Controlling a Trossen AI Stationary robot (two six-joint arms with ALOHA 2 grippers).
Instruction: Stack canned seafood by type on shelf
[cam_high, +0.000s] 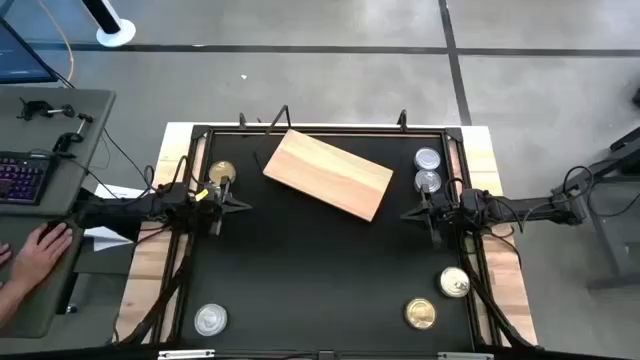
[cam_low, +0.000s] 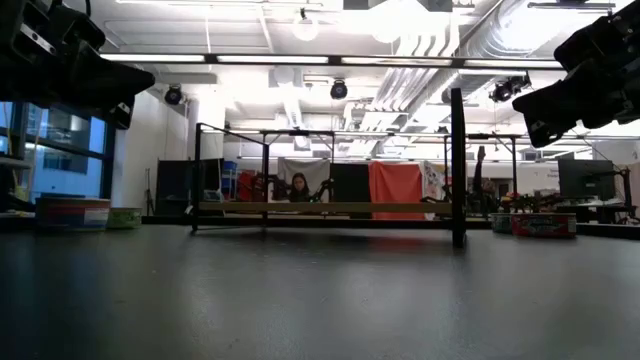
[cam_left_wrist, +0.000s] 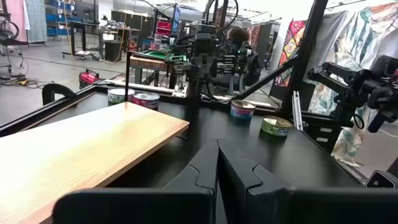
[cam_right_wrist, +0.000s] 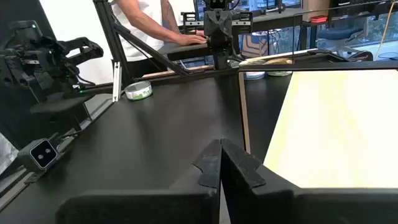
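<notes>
Board (cam_high: 328, 173): flat and slanted near the table's (cam_high: 320, 270) far edge
Cans: two at far right corner (cam_high: 427, 170); two at near right (cam_high: 437, 298); one far left (cam_high: 220, 173); one near left (cam_high: 210, 319)
Left gripper (cam_high: 232, 194): pressed together; holding nothing; by far-left can
Right gripper (cam_high: 412, 213): pressed together; holding nothing; near right edge

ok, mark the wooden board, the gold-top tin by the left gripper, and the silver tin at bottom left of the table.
wooden board (cam_high: 328, 174): high view, middle of its top face.
gold-top tin (cam_high: 221, 171): high view, its lid.
silver tin (cam_high: 211, 319): high view, centre of its lid.
</notes>
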